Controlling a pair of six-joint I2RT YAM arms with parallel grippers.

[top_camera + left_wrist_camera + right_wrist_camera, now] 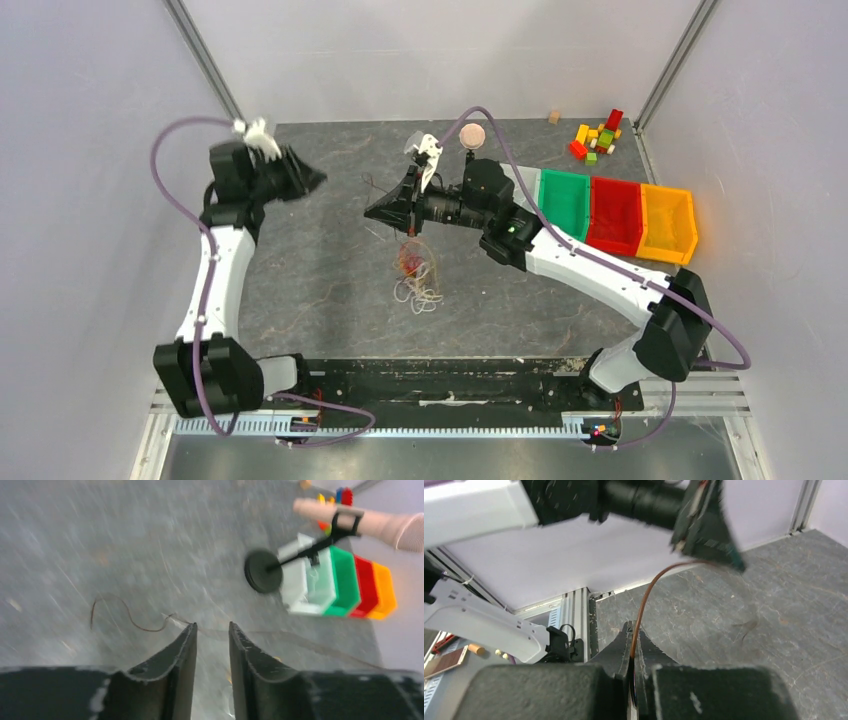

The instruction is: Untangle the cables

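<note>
A: Left of the cables (415, 272), bare table (310, 270), easy lane in from there.
B: The right arm (590, 265) hangs across just behind them, and bins (615, 215) block well off to their right.

white-shelled, black-jointed left arm (213, 285) and right arm (590, 268) | thin purple hoses (153, 152) are running along both | black wedge-fingered grippers (213, 628) are showing scuffs

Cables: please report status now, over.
Left gripper: jaws open, empty. Right gripper: jaws shut on orange strand. Cables in one clump. Nothing in the way.
</note>
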